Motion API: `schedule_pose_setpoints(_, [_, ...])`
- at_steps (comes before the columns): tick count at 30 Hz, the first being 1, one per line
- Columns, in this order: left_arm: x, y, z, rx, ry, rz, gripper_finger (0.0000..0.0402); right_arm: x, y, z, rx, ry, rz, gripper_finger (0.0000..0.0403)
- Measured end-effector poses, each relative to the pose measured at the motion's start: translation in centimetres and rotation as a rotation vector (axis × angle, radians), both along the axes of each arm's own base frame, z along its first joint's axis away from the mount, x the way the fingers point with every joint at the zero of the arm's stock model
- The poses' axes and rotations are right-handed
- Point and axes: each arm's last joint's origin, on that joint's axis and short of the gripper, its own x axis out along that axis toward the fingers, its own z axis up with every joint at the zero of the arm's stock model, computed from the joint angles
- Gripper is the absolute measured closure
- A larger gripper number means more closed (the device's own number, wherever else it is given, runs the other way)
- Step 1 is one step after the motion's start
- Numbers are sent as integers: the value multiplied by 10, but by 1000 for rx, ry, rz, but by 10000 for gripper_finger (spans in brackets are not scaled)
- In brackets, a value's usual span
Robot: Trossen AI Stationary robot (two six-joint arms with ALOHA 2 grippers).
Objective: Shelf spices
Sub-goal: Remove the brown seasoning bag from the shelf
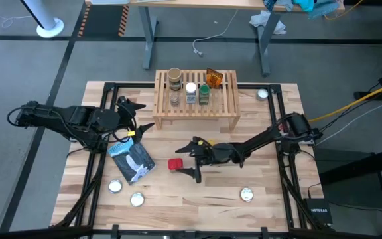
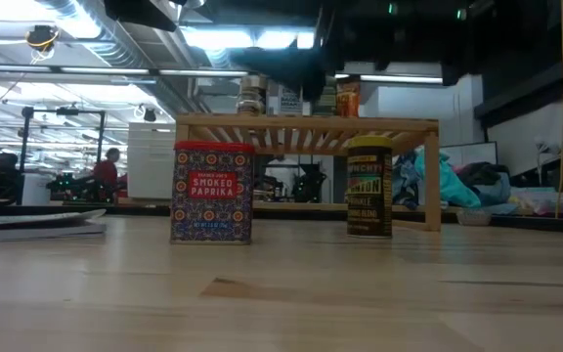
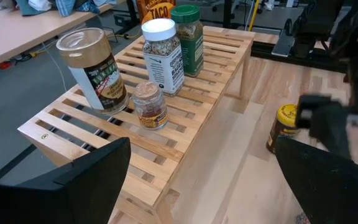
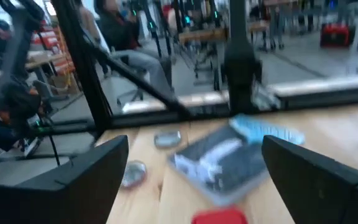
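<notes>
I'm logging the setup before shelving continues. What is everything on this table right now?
shelf: 1, light wood, far middle of table
tan-lid jar: 1, on shelf
clear jar: 1, small, on shelf
white-lid jar: 1, on shelf
green-lid jar: 1, on shelf
packet: 1, orange, on shelf
yellow-lid jar: 1, on table by right gripper
tin: 1, red, on table before shelf
pouch: 1, blue and white, table's left
discs: 4, silver, scattered on table
left gripper: open, left of shelf
right gripper: open, at tin
</notes>
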Motion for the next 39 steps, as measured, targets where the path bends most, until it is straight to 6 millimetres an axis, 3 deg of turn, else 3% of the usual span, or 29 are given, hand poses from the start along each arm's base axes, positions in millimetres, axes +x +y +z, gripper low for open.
schedule_pose_setpoints(13, [1, 0, 1, -25, -24, 13, 8, -31, -9, 69, -127, -13, -40, 29])
schedule_pose_setpoints(16, [7, -1, 0, -89, -76, 47, 8, -44, -13, 89, -169, -35, -84, 29])
schedule_pose_setpoints(21, [23, 7, -1, -13, -69, 73, 8, -65, -22, 112, -231, 0, -203, 29])
schedule_pose_setpoints(29, [49, 32, -10, 135, 39, 139, 8, -87, -31, 119, -308, 130, -300, 29])
schedule_pose_setpoints(39, [40, 50, 7, 321, 76, 154, 8, -114, -39, 129, -358, 233, -358, 29])
